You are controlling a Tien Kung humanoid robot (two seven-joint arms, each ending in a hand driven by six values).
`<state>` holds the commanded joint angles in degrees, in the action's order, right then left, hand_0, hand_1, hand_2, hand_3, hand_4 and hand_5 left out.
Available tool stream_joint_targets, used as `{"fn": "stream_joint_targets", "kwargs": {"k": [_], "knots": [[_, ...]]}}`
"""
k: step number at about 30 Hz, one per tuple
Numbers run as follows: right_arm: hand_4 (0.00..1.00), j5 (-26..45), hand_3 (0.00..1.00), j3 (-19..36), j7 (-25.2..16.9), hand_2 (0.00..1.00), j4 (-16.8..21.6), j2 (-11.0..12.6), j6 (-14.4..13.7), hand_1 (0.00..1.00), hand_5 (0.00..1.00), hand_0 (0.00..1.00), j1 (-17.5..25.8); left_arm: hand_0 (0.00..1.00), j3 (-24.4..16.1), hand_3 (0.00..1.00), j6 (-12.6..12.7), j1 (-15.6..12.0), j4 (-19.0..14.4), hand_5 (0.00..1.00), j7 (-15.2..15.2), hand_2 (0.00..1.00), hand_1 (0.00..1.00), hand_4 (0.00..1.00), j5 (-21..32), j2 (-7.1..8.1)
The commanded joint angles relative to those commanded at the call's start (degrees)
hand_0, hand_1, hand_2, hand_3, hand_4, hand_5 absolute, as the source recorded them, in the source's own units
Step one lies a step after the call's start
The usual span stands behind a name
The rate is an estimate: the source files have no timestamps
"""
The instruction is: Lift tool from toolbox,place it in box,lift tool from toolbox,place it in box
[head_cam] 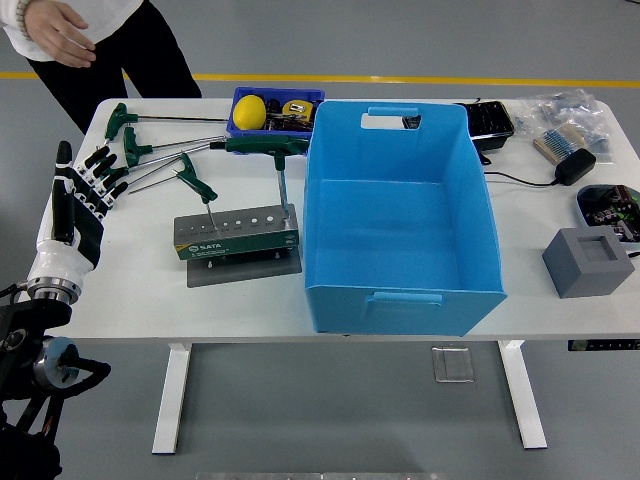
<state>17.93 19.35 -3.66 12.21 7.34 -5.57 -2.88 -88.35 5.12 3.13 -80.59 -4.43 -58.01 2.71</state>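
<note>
Two T-handle wrenches (283,165) upright in tool holder (237,236); blue box (398,220) seemingly empty; left hand (85,195) spread, holding nothing.

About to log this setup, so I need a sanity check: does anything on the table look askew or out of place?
Mostly the T-handle tools: several lie loose, fanned on the table left of the tool stand, while only two stand in its holes. The blue box is empty. Nothing looks spilled or damaged.

Bright, even overhead light, soft shadow under the table (150,300), sharp focus throughout.
</note>
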Motion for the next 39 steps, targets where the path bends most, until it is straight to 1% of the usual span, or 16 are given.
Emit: {"fn": "stream_joint_targets", "kwargs": {"k": [3, 4, 8, 9, 10, 12, 15, 16, 19, 26, 32, 35, 39], "knots": [[0.983, -1.7, 0.8, 0.8, 0.5, 0.805, -0.1, 0.1, 0.3, 0.709, 0.984, 0.68, -0.2, 0.82, 0.0, 0.805, -0.1, -0.1, 0.0, 0.979, 0.1, 0.874, 0.832, 0.998, -0.2, 0.05], [0.987, -2.6, 0.821, 1.2, 0.8, 0.836, -0.2, 0.3, 0.7, 0.74, 0.982, 0.71, -0.3, 0.818, 0.1, 0.804, -0.2, -0.1, 0.1, 0.98, 0.2, 0.873, 0.832, 0.998, -0.2, 0.05], [0.987, -4.2, 0.821, 2.1, 1.2, 0.836, -0.5, 0.3, 1.5, 0.74, 0.982, 0.71, -0.4, 0.818, 0.2, 0.804, 0.0, 0.0, 0.1, 0.98, -0.3, 0.873, 0.832, 0.998, -0.3, 0.06], [0.987, -4.3, 0.821, 2.3, 1.2, 0.836, -0.5, 0.3, 1.8, 0.74, 0.982, 0.71, -0.4, 0.818, 0.3, 0.804, 0.3, 0.0, 0.1, 0.98, -0.8, 0.873, 0.832, 0.998, -0.2, 0.05], [0.997, -4.3, 0.856, 2.4, 1.3, 0.866, -0.5, 0.3, 2.2, 0.761, 0.988, 0.725, -0.4, 0.81, 0.3, 0.799, 0.5, 0.1, 0.2, 0.976, -1.2, 0.867, 0.821, 0.998, -0.2, 0.02], [0.997, -4.2, 0.856, 2.3, 1.5, 0.866, -0.6, 0.3, 2.9, 0.761, 0.988, 0.725, -0.4, 0.81, 0.2, 0.799, 0.8, 0.1, 0.3, 0.976, -1.7, 0.867, 0.821, 0.998, 0.0, -0.04], [0.997, -3.4, 0.856, 2.1, 1.7, 0.866, -0.6, 0.3, 4.8, 0.761, 0.988, 0.725, -0.3, 0.81, 0.2, 0.799, 0.8, 0.1, 0.5, 0.976, -1.6, 0.867, 0.821, 0.998, -0.1, -0.02], [0.998, -3.3, 0.911, 2.0, 1.7, 0.896, -0.6, 0.3, 5.1, 0.797, 0.998, 0.773, -0.3, 0.809, 0.2, 0.798, 0.7, 0.0, 0.5, 0.974, -1.6, 0.865, 0.819, 0.998, -0.1, -0.02], [0.998, -2.9, 0.911, 1.8, 1.8, 0.896, -0.8, 0.2, 6.1, 0.797, 0.998, 0.773, -0.3, 0.809, 0.1, 0.798, 0.5, 0.0, 0.5, 0.974, -1.4, 0.865, 0.819, 0.998, -0.3, -0.13], [0.998, -2.6, 0.92, 2.0, 1.4, 0.891, -0.7, 0.0, 5.9, 0.795, 0.998, 0.776, -0.2, 0.808, 0.1, 0.798, 0.4, 0.1, 0.6, 0.972, -1.3, 0.865, 0.82, 0.998, -0.3, -0.23], [0.998, -3.0, 0.91, 2.9, 1.0, 0.88, -0.7, -0.3, 5.6, 0.788, 0.998, 0.766, -0.2, 0.806, 0.3, 0.798, 0.4, 0.9, 0.5, 0.971, -1.4, 0.868, 0.821, 0.998, -0.5, -0.09], [0.998, -3.2, 0.903, 3.1, 0.9, 0.875, -0.7, -0.3, 5.5, 0.782, 0.998, 0.758, -0.2, 0.805, 0.3, 0.803, 0.7, 1.2, 0.4, 0.969, -1.7, 0.873, 0.827, 0.998, -1.1, 0.11], [0.998, -3.2, 0.903, 2.9, 0.9, 0.875, -0.8, -0.4, 5.5, 0.782, 0.998, 0.758, -0.3, 0.805, 0.3, 0.803, 1.3, 1.7, -0.1, 0.969, -2.1, 0.873, 0.827, 0.998, -3.5, 0.8]]}}
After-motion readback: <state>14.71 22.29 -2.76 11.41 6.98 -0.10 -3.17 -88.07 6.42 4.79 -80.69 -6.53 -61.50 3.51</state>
